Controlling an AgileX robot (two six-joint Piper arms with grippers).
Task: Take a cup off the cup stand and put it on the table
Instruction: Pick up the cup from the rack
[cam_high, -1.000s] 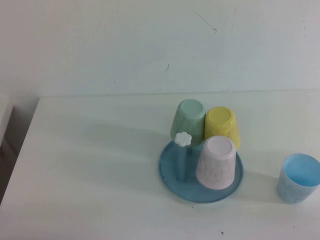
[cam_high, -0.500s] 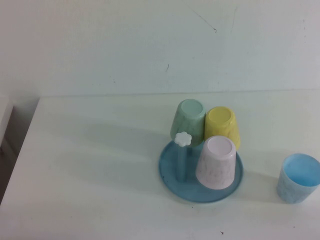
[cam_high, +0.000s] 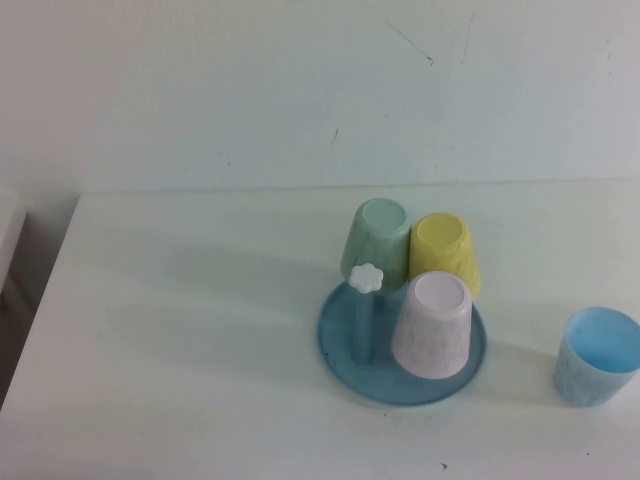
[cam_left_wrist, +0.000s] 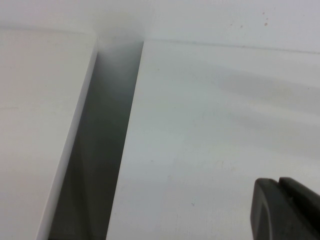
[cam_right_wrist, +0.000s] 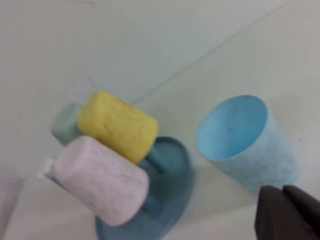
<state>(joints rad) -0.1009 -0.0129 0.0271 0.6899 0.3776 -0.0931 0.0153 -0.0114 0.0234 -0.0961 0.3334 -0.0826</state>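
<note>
The pale pink cup (cam_high: 433, 324) sits upside down on a peg of the blue cup stand (cam_high: 340, 340), at its front right; it also shows in the right wrist view (cam_right_wrist: 100, 181). A bare peg with a white flower knob (cam_high: 367, 278) stands at the stand's front left. Neither gripper shows in the high view. My left gripper (cam_left_wrist: 278, 181) is shut and empty over the white table (cam_high: 180, 330) near its left edge. My right gripper (cam_right_wrist: 282, 189) is shut and empty, close to the light blue tumbler (cam_right_wrist: 245, 142) and apart from the stand (cam_right_wrist: 170, 170).
A mint-green tumbler (cam_high: 378, 240) and a yellow tumbler (cam_high: 445, 253) hang upside down on the stand's rear pegs. The light blue tumbler (cam_high: 597, 356) stands upright on the table to the right of the stand. A dark gap (cam_left_wrist: 100, 150) runs along the table's left edge.
</note>
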